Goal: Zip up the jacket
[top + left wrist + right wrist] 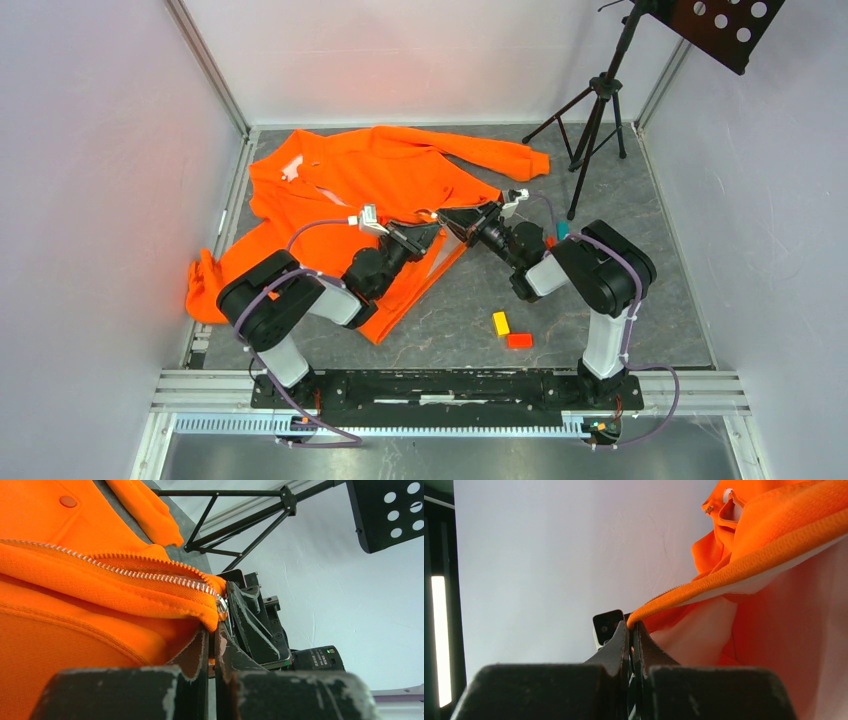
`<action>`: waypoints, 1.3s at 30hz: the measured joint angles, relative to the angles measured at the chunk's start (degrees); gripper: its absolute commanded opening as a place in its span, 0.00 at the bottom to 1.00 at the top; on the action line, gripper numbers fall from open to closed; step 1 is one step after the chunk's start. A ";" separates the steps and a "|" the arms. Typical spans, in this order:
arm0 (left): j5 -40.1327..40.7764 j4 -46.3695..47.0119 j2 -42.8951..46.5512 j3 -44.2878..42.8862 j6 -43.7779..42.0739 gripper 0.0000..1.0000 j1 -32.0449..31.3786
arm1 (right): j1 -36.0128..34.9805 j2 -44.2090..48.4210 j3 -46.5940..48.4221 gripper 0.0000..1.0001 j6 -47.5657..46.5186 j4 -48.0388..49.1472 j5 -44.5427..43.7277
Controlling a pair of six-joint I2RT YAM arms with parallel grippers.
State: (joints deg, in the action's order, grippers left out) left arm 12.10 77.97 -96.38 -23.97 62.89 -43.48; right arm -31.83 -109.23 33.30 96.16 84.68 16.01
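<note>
Left pincer (212, 630) fully closed, pinching the bottom front corner of the large bright orange fleece jacket (370, 170), just under the small silver slider (221, 604). Right pincer (630, 625) also closed, nipping the tip of the orange hem edge. Cannot tell if it has the slider pull itself or just the fabric. The two pincers meet nose to nose at the hem corner, which is lifted off the tabletop, and both are equally near the slider. Key relation: the pale metal zipper (150, 575) runs from the pincers away toward the far left, up to the collar with the white label (292, 168), so any slider pull likely goes along that line while the other pincer anchors the hem. The teeth above the slider look unjoined, so zipping is barely begun. The rest of the jacket lies spread on the grey marbled tabletop (650, 260), sleeves out to the far right and near left. A small yellow block (500, 323) and an orange-red block (519, 340) sit near the right arm, well apart from the jacket. A black tripod stand (597, 110) is at the far right, with white walls around.
</note>
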 measured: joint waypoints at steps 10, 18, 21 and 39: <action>-2.56 -6.43 -0.26 -3.78 -3.52 0.02 0.46 | 0.33 -0.04 0.24 0.00 0.00 -1.18 -2.21; -2.58 -12.35 2.51 -4.70 -8.76 0.02 0.15 | 0.33 -0.48 0.24 0.00 0.04 -1.18 -2.16; -2.32 -14.84 3.87 -5.05 -10.58 0.02 -0.09 | 0.33 -0.48 0.24 0.00 0.02 -1.09 -2.05; -8.63 -24.94 -0.92 -9.60 -4.02 0.02 -0.31 | 4.15 -0.50 -5.35 0.27 -6.03 -0.63 2.43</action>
State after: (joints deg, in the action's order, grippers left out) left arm 3.46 53.04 -97.30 -33.56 58.87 -43.79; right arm -27.68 -109.73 27.94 90.13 84.05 18.44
